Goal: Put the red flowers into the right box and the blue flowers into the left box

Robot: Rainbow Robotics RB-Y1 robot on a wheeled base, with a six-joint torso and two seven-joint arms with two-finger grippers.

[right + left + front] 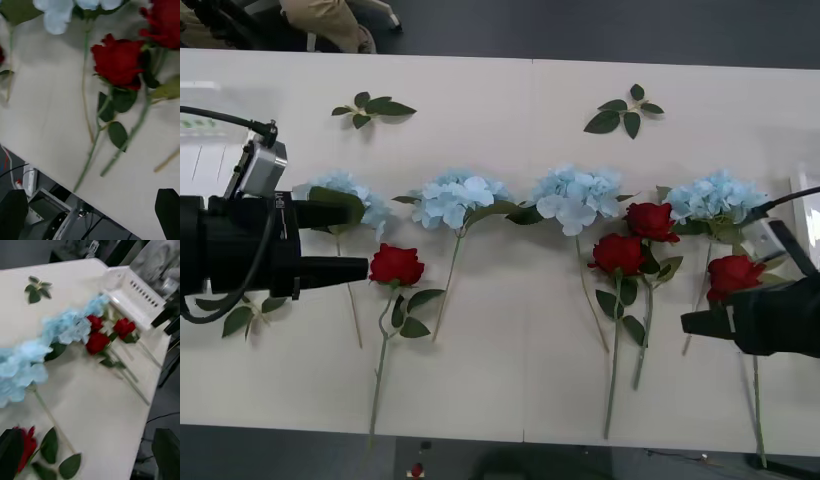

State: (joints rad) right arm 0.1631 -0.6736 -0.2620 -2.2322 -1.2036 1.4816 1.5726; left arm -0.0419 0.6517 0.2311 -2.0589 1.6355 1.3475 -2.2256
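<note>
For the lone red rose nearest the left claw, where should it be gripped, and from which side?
Grip the red rose on its thin stem just below the bloom, coming down from above with the open left claw. The stem lies flat on the table with bare space on both sides there, above the leaves.

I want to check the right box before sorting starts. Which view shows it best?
The left wrist view: the right box shows its white slotted wall and rim beyond the roses. The front view catches a white sliver at the table's right edge.

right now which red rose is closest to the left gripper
The lone red rose on the robot's left side, just off the tips of the left gripper. The other three red roses cluster toward the right gripper.
</note>
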